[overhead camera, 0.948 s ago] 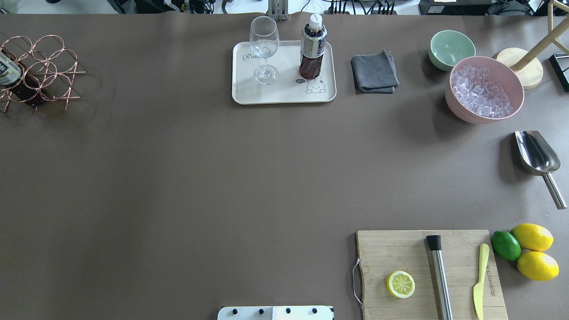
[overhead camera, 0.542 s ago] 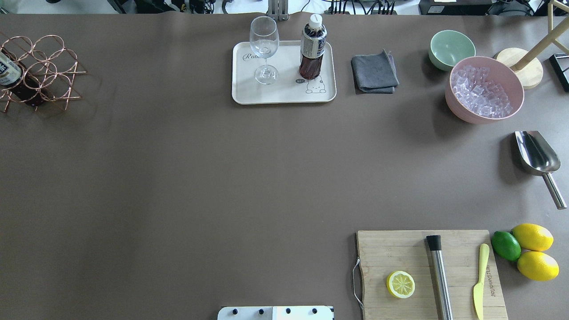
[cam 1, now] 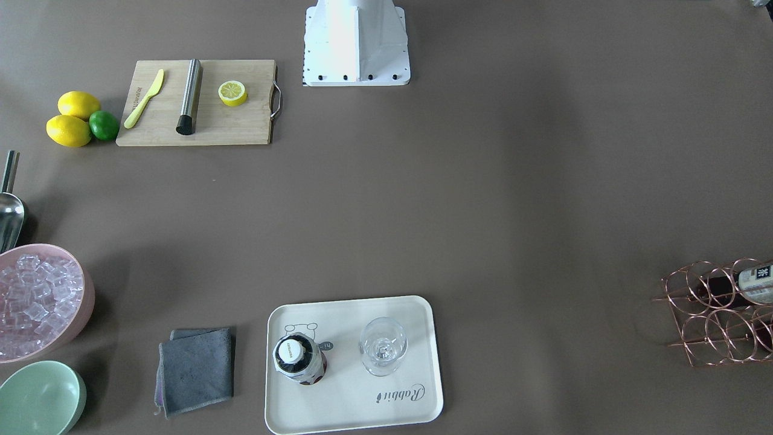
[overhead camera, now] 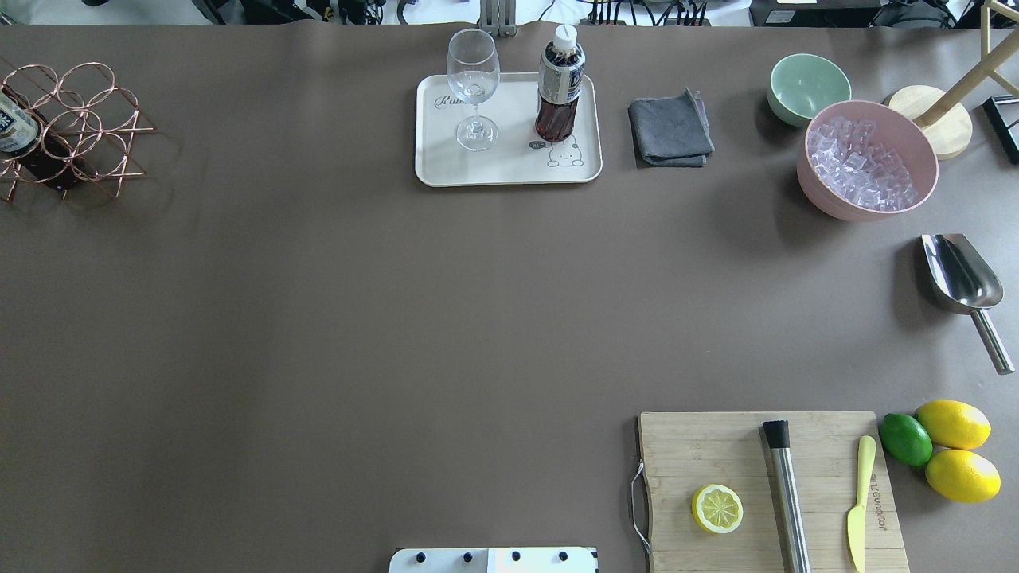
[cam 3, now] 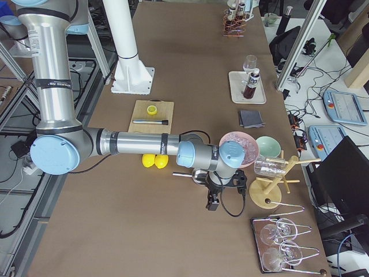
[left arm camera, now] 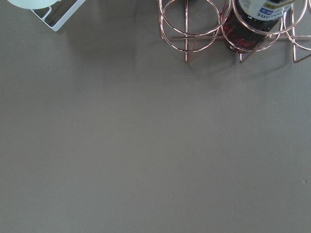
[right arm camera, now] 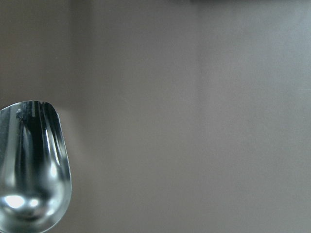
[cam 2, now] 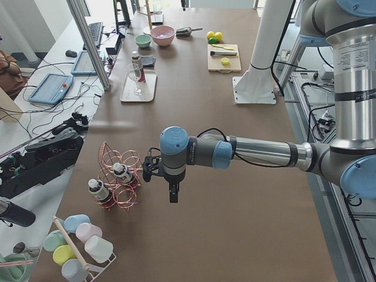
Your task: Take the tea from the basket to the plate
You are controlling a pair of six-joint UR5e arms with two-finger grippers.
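Observation:
One tea bottle [overhead camera: 560,87] stands upright on the cream plate [overhead camera: 509,171], beside the bear print; it also shows from above in the front view [cam 1: 297,359]. The copper wire basket [overhead camera: 80,119] sits at the table's far left and holds more tea [cam 2: 123,174]; a bottle there fills the top of the left wrist view [left arm camera: 252,24]. My left gripper [cam 2: 171,195] hangs over the table just beside the basket. My right gripper [cam 3: 212,203] hangs near the metal scoop [right arm camera: 29,170]. I cannot tell whether either gripper is open or shut.
A wine glass [overhead camera: 474,87] stands on the plate next to the tea. Right of the plate are a grey cloth [overhead camera: 670,131], a mint bowl [overhead camera: 808,86] and a pink bowl of ice [overhead camera: 868,159]. A cutting board [overhead camera: 716,454] with a lemon half, lemons and a lime lie at the near right.

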